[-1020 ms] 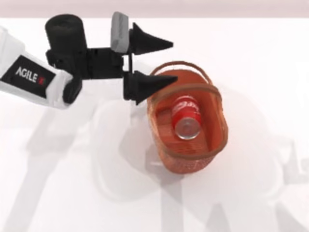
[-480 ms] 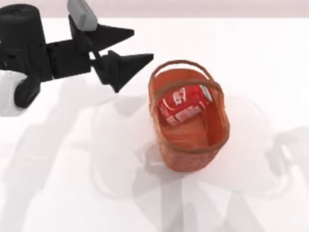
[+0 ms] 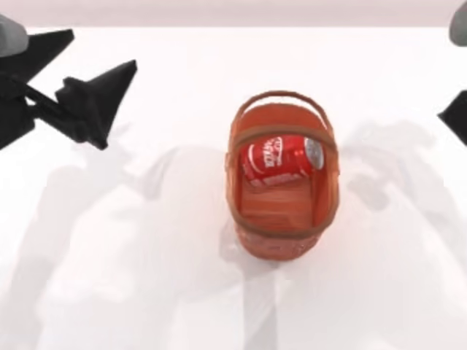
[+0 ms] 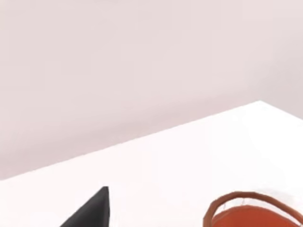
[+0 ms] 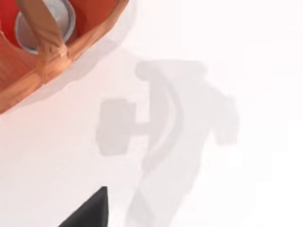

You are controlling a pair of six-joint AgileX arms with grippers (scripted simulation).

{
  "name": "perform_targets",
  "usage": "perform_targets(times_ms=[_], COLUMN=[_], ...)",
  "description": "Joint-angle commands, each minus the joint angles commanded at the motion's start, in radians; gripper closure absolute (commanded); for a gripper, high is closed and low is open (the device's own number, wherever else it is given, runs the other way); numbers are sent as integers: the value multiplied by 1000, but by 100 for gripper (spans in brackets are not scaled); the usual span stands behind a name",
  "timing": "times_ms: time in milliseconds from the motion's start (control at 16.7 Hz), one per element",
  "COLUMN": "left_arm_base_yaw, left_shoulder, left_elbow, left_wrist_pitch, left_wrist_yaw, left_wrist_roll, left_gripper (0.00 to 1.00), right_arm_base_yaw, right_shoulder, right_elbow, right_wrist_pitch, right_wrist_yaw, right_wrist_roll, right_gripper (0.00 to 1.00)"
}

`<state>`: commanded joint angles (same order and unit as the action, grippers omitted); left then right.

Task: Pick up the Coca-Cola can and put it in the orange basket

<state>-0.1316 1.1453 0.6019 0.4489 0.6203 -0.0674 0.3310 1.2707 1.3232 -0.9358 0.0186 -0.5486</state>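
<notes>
The Coca-Cola can lies on its side inside the orange basket, under the arched handle, silver top toward the table's right. Its silver top also shows in the right wrist view, past the basket's rim. My left gripper hangs open and empty at the far left, well apart from the basket. One black fingertip and the basket's handle show in the left wrist view. My right gripper sits at the right edge, open, one fingertip in view.
The white table carries only the arms' grey shadows around the basket. A pale wall rises behind the table's far edge.
The left gripper has drawn back from the basket toward the far left. The can has gone from standing upright to lying on its side in the basket. The right gripper has come into view.
</notes>
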Motion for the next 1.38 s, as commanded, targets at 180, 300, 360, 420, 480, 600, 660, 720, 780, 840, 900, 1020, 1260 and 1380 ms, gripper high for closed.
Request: perform_targets(times_ms=[180,300,360,420,480,600,660,720,780,840,900,1020,1260,1380], left_arm_base_yaw=[39,63,74,85,95,114,122,129,135,141,145,150,152,152], left_shoulder=[-290,-475,-557,-641,-721,-868,-929,-983,-1030,-1070,-1100,-1138,-1145,-1145], left_elbow=[-135,-225,-267,-310,-352,-431,-466,-498,-527,-552,-572,-597,-602,-602], left_wrist_pitch=[-104,-172,-202,-235,-266,-324,-350,-373,-394,-413,-427,-445,-449,-449], left_wrist_yaw=[-152,-249,-293,-338,-380,-459,-493,-524,-551,-574,-593,-616,-620,-620], left_wrist_roll=[10,20,25,30,35,46,50,54,58,61,64,67,67,67], left_gripper=[0,0,0,0,0,0,0,0,0,0,0,0,0,0], right_arm_base_yaw=[75,123,146,169,190,231,249,265,279,292,303,315,318,313], right_shoulder=[271,447,532,614,693,839,904,963,1016,1062,1098,1144,1154,1154], right_elbow=[320,522,617,706,791,945,1011,1070,1122,1167,1202,1245,1254,1252], right_wrist_pitch=[-189,-310,-369,-425,-478,-578,-622,-661,-697,-727,-752,-782,-788,-786], right_wrist_yaw=[2,3,2,2,1,-2,-4,-6,-7,-9,-11,-13,-13,-13], right_wrist_roll=[-126,-206,-245,-281,-316,-381,-410,-436,-459,-479,-494,-514,-518,-517], right_gripper=[0,0,0,0,0,0,0,0,0,0,0,0,0,0])
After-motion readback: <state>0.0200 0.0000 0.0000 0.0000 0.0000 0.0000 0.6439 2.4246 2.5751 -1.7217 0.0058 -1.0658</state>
